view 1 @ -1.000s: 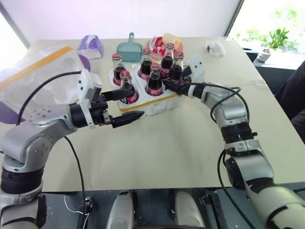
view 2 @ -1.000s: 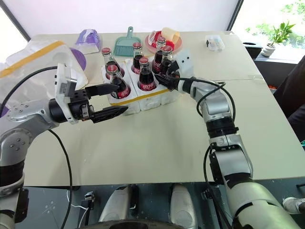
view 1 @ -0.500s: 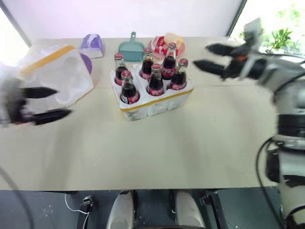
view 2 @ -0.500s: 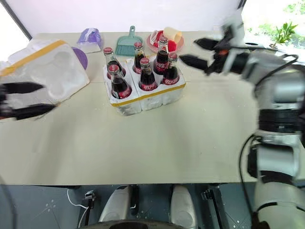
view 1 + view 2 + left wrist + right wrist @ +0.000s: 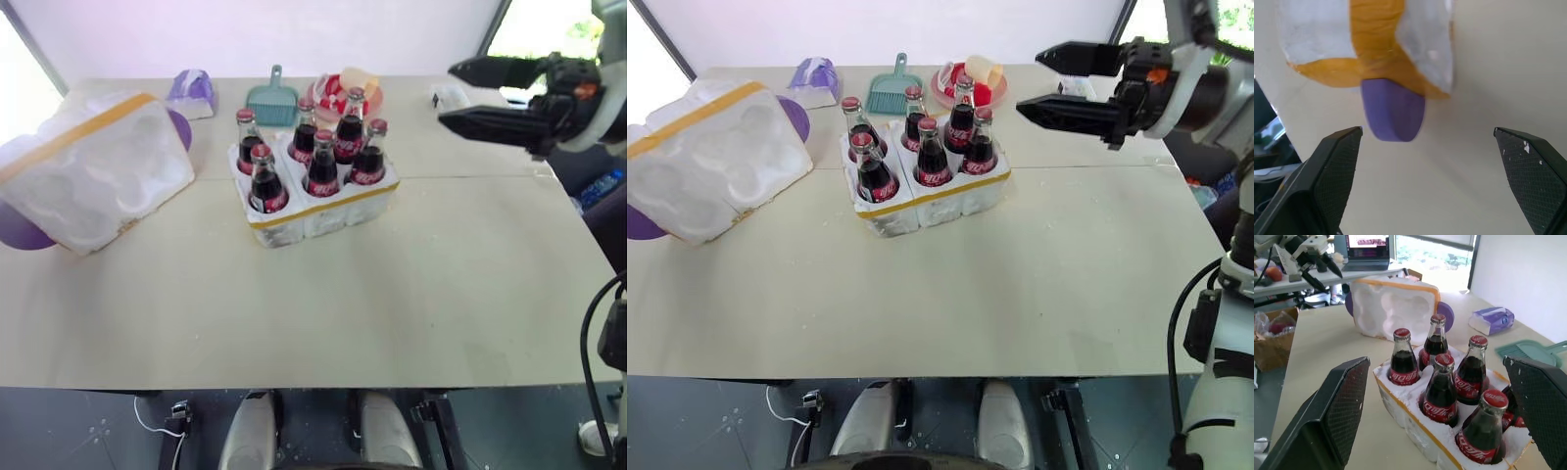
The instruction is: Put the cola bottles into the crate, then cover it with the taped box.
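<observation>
Six small glass cola bottles with red caps and labels stand upright in the low white styrofoam crate with its yellow tape band, at table centre. The right gripper hangs in the air at the crate's two o'clock, well apart from it, black fingers spread wide and empty. The large white styrofoam taped box lies tilted at the crate's nine o'clock, hollows showing, resting against a purple disc. The left gripper, seen from its wrist, is fully spread near the box's taped corner, holding nothing.
</observation>
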